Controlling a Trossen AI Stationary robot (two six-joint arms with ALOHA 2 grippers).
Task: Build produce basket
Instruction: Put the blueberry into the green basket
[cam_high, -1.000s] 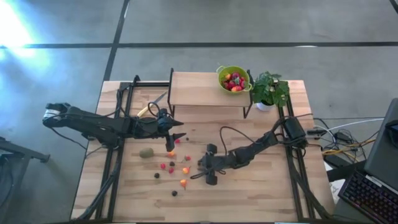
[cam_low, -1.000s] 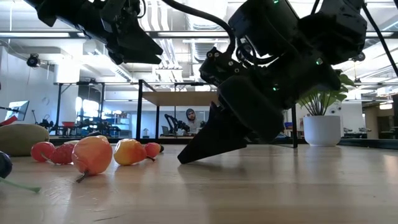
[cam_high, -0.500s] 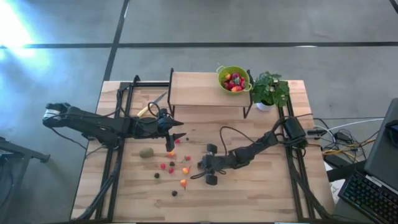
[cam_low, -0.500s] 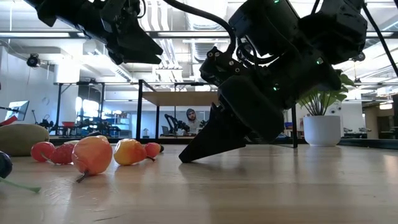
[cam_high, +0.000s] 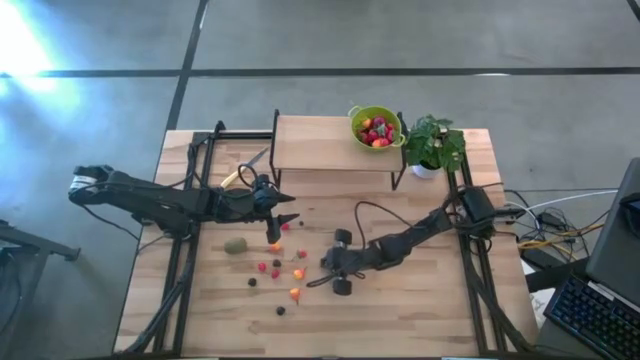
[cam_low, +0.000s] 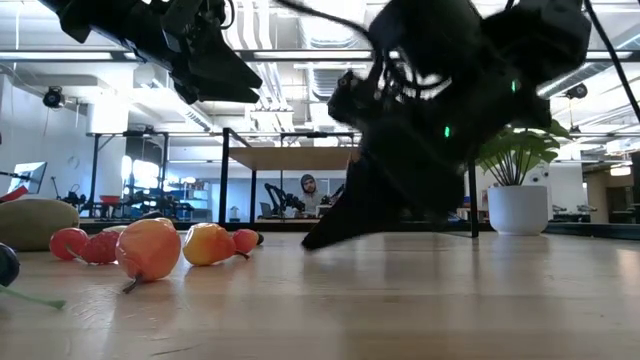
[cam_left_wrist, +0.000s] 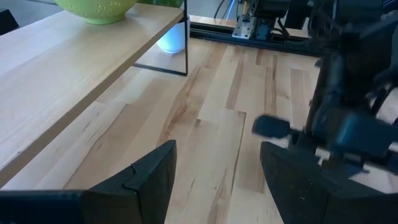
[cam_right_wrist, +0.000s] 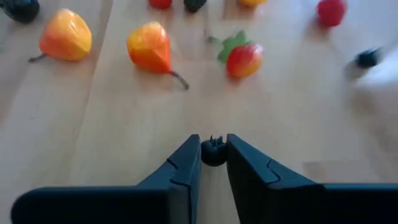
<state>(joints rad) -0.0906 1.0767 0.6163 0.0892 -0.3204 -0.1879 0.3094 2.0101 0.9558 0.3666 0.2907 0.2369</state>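
Overhead and level views of a wooden tabletop (cam_high: 400, 310) with a raised wooden shelf (cam_high: 310, 143) along its far side. The produce basket (cam_high: 375, 127), a lime-green colander, stands on the right end of the shelf and holds several red and orange fruits; just beside it, off the shelf's right end, is a potted plant (cam_high: 432, 145) in a white pot.

The loose produce lies scattered on the tabletop between the two arms: a brownish-green kiwi-like fruit (cam_high: 235, 245) to the left, and small red, orange and dark berries (cam_high: 273, 270) near the middle. In the level view, orange and red fruits (cam_low: 148, 248) sit in a row at the left. A yellow-handled knife (cam_high: 243, 170) lies near the shelf's left leg.

The right pincer (cam_right_wrist: 213, 155) is low over the tabletop near the centre, its fingers closed on a small dark berry (cam_right_wrist: 213, 152) held between the tips. Beyond it lie two orange fruits (cam_right_wrist: 149, 47) and a red fruit with a green leaf (cam_right_wrist: 244, 59).

The left pincer (cam_left_wrist: 214, 165) hangs above the tabletop in front of the shelf, its fingers apart with nothing between them. Its wrist view shows the underside of the colander on the shelf and the right arm (cam_left_wrist: 348, 106) farther off.

A person (cam_low: 308, 192) is visible in the room beyond the tabletop.
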